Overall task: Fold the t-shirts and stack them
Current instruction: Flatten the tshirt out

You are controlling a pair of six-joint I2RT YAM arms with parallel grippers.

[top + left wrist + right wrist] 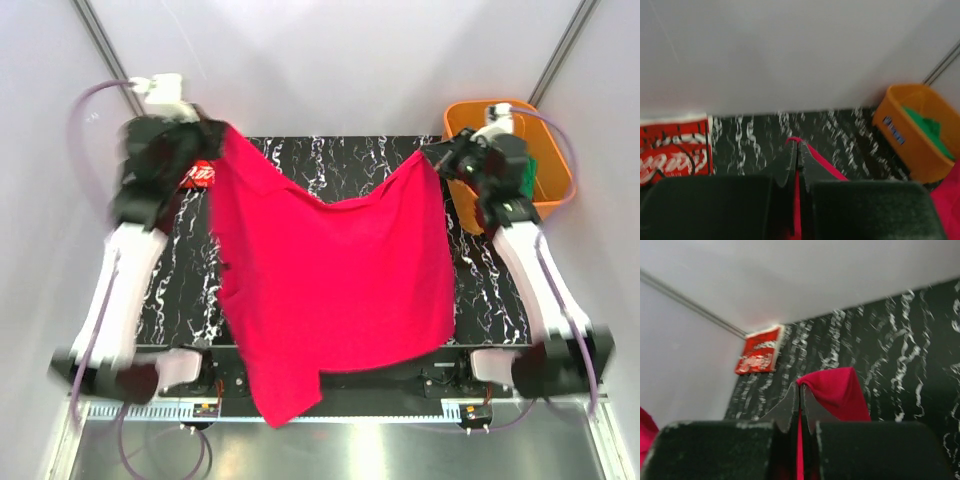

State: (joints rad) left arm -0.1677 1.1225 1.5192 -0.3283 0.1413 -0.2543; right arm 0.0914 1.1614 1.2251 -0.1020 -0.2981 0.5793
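Observation:
The plain crimson-red t-shirt hangs spread out above the black marbled table, held up by two corners. My left gripper is shut on its upper left corner. My right gripper is shut on its upper right corner. The shirt's lower edge hangs past the table's near edge. The red t-shirt with white print lies folded at the table's back left, also in the left wrist view and the right wrist view. The green t-shirt lies in the orange tub.
The orange plastic tub stands at the back right on the table, behind my right arm; it also shows in the left wrist view. The black marbled table has white walls behind and at both sides.

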